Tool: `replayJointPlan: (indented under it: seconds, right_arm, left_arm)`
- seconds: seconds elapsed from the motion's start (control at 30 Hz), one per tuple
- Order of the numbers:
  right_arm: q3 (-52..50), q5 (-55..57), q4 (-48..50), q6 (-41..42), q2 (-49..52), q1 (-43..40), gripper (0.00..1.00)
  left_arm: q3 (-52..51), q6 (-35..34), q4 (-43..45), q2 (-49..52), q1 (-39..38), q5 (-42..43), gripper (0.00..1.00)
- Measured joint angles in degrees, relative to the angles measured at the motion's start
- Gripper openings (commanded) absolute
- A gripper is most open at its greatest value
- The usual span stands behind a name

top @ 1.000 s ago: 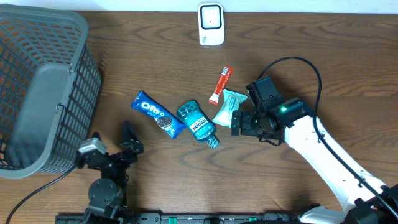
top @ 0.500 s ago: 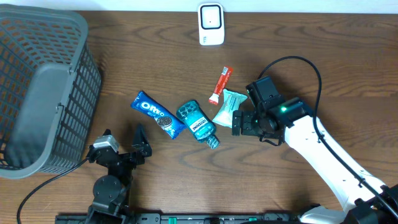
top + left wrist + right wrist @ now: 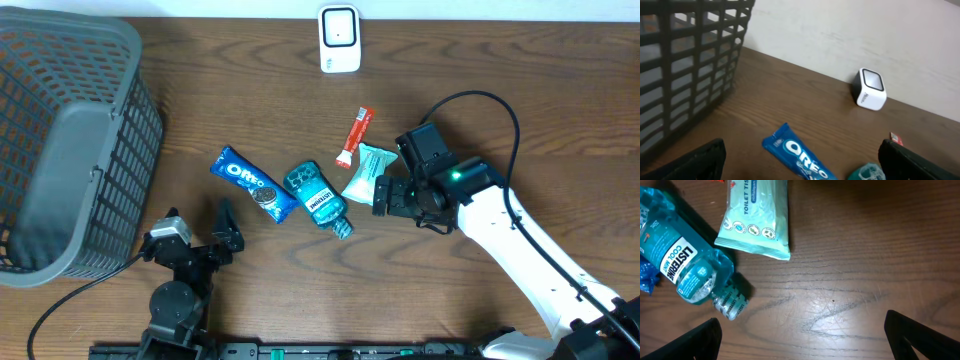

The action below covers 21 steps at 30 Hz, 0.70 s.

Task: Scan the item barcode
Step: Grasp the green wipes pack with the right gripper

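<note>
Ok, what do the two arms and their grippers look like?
The right arm has white links, a black wrist block with a green light, and a black cable looping above. The left arm is black with a silver block at the wrist and a dark cable. The left gripper and right gripper are black.

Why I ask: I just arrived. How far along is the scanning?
Nothing looks scanned: Oreo pack, Listerine bottle, tissue pack and red sachet lie apart from the scanner. Nothing is held: left gripper and right gripper are open, the right beside the tissue pack. Picking and scanning remain.
</note>
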Motion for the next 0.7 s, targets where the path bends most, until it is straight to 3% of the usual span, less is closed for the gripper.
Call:
replayJointPlan:
  seconds: [0.37,0.53,0.7]
  right_arm:
    - [0.1,0.5,6.5,5.6,2.4,0.7,0.98]
    - [0.1,3.0,10.1,8.5,8.6,0.7,0.86]
    - [1.6,4.3,12.5,10.1,15.3,1.2,0.85]
  left_arm:
    - [0.0,0.6,0.0,-0.5,10.4,0.2,0.98]
    - [0.0,0.8,0.0,-0.6,11.0,0.2,0.98]
    - [0.0,0.8,0.0,-0.6,11.0,0.2,0.98]
